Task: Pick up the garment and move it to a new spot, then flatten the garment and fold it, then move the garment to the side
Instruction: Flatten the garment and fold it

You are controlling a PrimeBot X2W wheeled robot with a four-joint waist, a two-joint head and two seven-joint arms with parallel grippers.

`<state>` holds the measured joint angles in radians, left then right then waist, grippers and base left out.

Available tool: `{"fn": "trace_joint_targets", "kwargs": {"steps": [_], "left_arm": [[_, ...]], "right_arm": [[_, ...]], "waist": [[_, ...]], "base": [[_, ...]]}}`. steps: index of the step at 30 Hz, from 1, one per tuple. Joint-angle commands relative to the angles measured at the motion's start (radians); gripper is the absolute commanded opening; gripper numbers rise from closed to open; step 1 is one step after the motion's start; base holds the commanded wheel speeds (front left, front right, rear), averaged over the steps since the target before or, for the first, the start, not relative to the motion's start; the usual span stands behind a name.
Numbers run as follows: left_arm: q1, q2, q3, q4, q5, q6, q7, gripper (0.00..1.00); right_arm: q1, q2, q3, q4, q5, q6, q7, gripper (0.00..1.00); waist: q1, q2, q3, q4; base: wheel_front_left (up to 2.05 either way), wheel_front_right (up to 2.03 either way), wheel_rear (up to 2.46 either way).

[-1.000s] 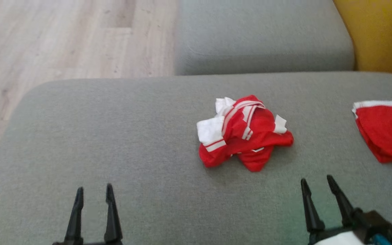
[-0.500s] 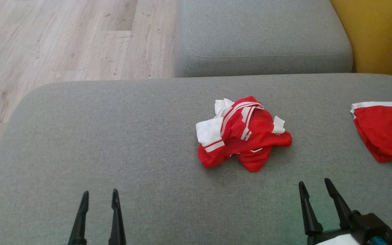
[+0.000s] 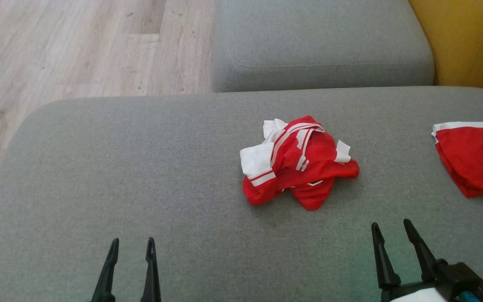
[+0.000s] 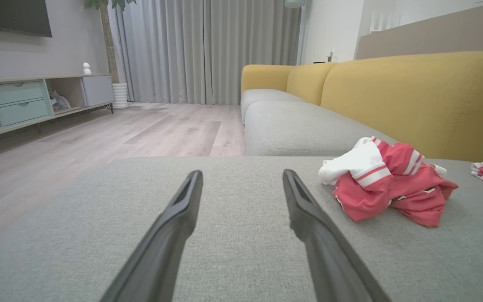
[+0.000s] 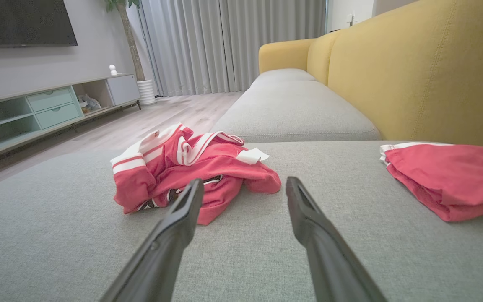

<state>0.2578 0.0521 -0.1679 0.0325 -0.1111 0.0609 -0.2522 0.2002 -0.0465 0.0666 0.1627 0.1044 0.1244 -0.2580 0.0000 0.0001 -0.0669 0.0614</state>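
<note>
A crumpled red garment (image 3: 298,163) with white stripes and white cuffs lies in a heap on the grey sofa cushion (image 3: 141,167), right of centre. It also lies at the right in the left wrist view (image 4: 388,184) and left of centre in the right wrist view (image 5: 191,167). My left gripper (image 3: 132,245) stands open at the lower left, well short and left of the heap, nothing between its fingers. My right gripper (image 3: 392,228) is open at the lower right, just short of the garment, empty too.
A second red garment (image 3: 474,157) with a white band lies at the cushion's right edge. Another grey cushion (image 3: 321,42) lies beyond, with the yellow backrest (image 3: 472,37) to the right. Wooden floor (image 3: 78,46) drops off past the cushion's left and far edge.
My left gripper has drawn back toward the bottom edge and shifted slightly right. The view has shifted a little. The garment and right gripper hold their places.
</note>
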Motion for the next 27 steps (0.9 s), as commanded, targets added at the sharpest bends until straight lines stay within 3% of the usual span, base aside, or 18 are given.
{"fn": "trace_joint_targets", "kwargs": {"steps": [1, 6, 11, 16, 24, 25, 27], "left_arm": [[-0.058, -0.002, 0.02, -0.025, 0.014, -0.003, -0.009, 1.0], [-0.159, -0.002, -0.014, 0.036, 0.035, -0.054, -0.009, 1.0], [-0.377, -0.001, -0.078, 0.153, 0.081, -0.097, -0.005, 1.0], [-0.641, -0.002, -0.193, 0.292, 0.038, -0.143, 0.113, 1.0], [-0.837, -0.002, -0.292, 0.546, -0.083, -0.122, 0.331, 1.0], [-0.861, -0.002, -0.311, 0.586, -0.121, -0.131, 0.342, 0.0], [-0.877, -0.002, -0.331, 0.593, -0.185, -0.15, 0.318, 0.0]], "right_arm": [[-0.033, -0.004, 0.022, -0.034, -0.004, 0.006, -0.004, 1.0], [-0.051, -0.004, 0.037, -0.043, -0.008, 0.006, -0.004, 1.0], [-0.084, -0.012, 0.051, -0.055, -0.016, 0.006, -0.004, 1.0], [-0.131, -0.026, 0.056, -0.064, -0.018, 0.006, -0.004, 1.0], [-0.186, -0.028, 0.054, -0.083, -0.017, 0.006, -0.004, 1.0], [-0.195, -0.026, 0.055, -0.083, -0.016, 0.006, -0.004, 1.0], [-0.199, -0.023, 0.055, -0.083, -0.014, 0.006, -0.004, 1.0]], "waist": [[0.0, -0.0001, 0.009, -0.003], [0.0, -0.0001, 0.054, -0.02], [0.0, -0.0001, 0.133, -0.062], [0.0, -0.0001, 0.229, -0.117], [0.0, -0.0001, 0.323, -0.192], [0.0, -0.0001, 0.33, -0.214], [0.0, -0.0001, 0.328, -0.231]], "base": [[0.0, 0.0, 0.0], [0.0, 0.0, 0.0], [0.0, 0.0, 0.0], [0.0, 0.0, 0.0], [0.0, 0.0, 0.0], [0.0, 0.0, 0.0], [0.0, 0.0, 0.0]]}}
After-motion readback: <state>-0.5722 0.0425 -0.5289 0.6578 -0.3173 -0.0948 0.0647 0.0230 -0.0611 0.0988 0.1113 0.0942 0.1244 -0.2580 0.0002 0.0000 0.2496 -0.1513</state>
